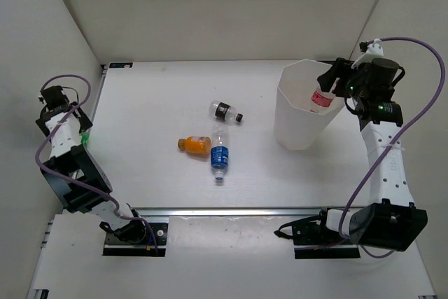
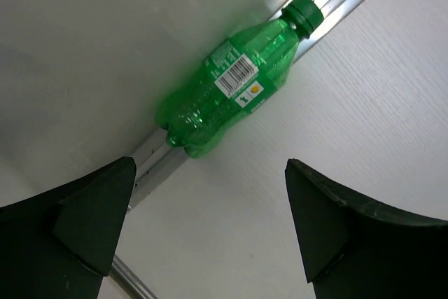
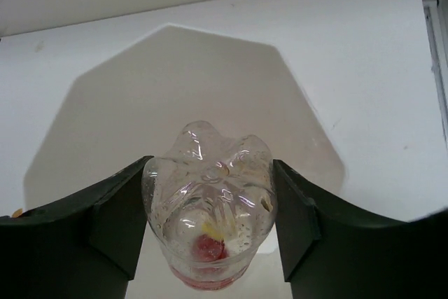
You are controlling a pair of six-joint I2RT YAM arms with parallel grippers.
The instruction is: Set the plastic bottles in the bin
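Note:
My right gripper point(image 1: 329, 89) is opening to let go of a clear bottle with a red label point(image 1: 321, 99) over the open top of the white bin point(image 1: 299, 125); the right wrist view shows the bottle's base point(image 3: 208, 194) between the fingers, the bin's inside point(image 3: 175, 89) below. My left gripper point(image 1: 75, 129) is open and empty at the table's left edge, over a green bottle point(image 2: 227, 89) lying against the metal rail; a bit of the green bottle point(image 1: 85, 137) also shows from above. An orange bottle point(image 1: 195, 144), a blue-label bottle point(image 1: 220, 153) and a black-label bottle point(image 1: 225, 111) lie mid-table.
White walls enclose the table on the left, back and right. A metal rail point(image 2: 150, 162) runs along the left edge beside the green bottle. Both arm bases point(image 1: 133, 232) sit at the near edge.

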